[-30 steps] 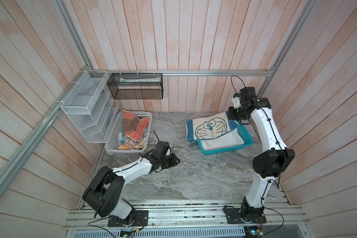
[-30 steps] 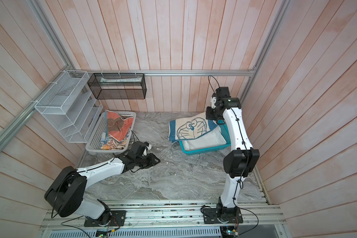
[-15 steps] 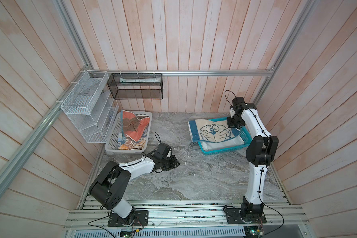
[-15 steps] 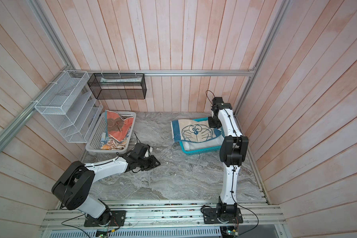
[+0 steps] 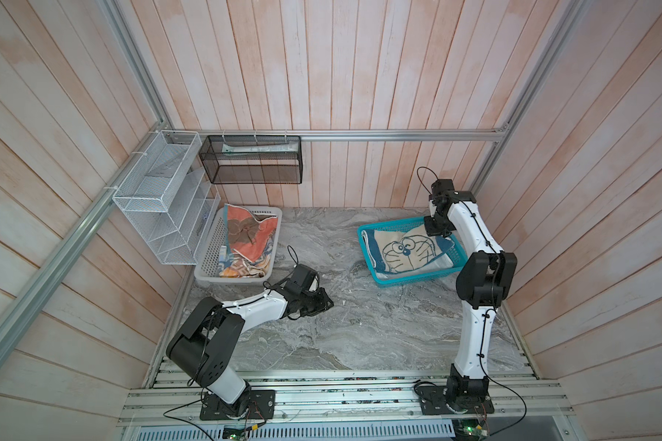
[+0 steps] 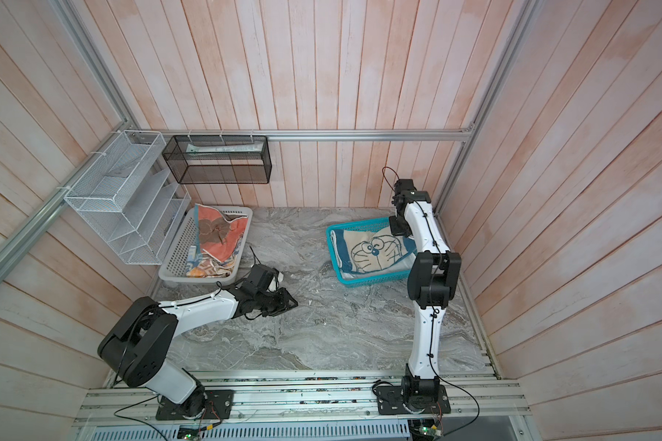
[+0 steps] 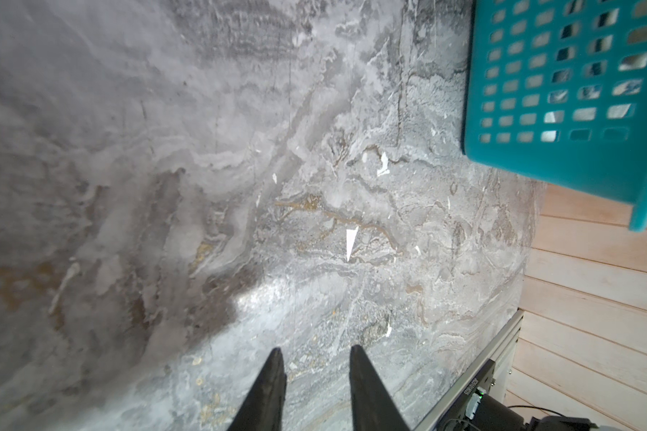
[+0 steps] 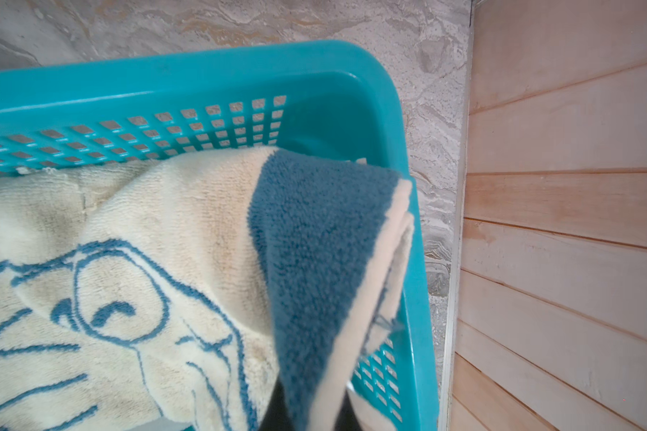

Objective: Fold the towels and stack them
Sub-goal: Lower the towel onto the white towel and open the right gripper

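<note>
Top views: mounted high at the front, angled down toward the back wall; far off, taking in both arms and the whole marble tabletop (image 5: 360, 324).
Stereo overlap: nearly the same scene in both top views, shifted slightly sideways; teal basket (image 5: 417, 277) and white basket (image 6: 176, 259) in each.
Left wrist: low and close over bare marble, looking out past the left gripper (image 7: 316, 350) toward the teal basket's outer wall.
Right wrist: very close, looking down onto the Doraemon towel (image 8: 127, 261) inside the teal basket.
Shared by wrist views: teal basket and marble.

Teal basket (image 5: 409, 278) and white basket (image 5: 209, 252) stand apart.
</note>
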Tool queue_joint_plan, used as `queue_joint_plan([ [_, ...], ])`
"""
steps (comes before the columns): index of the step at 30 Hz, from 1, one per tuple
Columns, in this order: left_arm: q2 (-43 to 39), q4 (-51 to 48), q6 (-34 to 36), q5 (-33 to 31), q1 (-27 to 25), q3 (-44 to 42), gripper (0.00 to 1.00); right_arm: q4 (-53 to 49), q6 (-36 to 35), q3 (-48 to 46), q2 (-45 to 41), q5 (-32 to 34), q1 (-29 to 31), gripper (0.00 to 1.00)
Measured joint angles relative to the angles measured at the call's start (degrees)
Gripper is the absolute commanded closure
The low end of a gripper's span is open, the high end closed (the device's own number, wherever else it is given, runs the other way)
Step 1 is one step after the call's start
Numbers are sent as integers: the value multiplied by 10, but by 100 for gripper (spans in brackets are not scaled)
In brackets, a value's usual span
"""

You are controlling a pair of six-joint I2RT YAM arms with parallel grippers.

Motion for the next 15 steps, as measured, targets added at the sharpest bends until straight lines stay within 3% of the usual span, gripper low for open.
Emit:
queue_joint_plan([
  [3,0,0,1,0,1,0,68,0,0,0,0,9,0,98],
  [4,0,-1,2,0,2,0,68,0,0,0,0,11,-1,85],
  [5,0,-3,4,0,2,1,68,0,3,0,0,12,-2,66],
  [8,0,-21,14,-4,6,13,64,0,7,0,0,14,-8,49],
  [15,-8,-100,64,-39,37,101,61,2,25,-5,-35,24,-14,45],
])
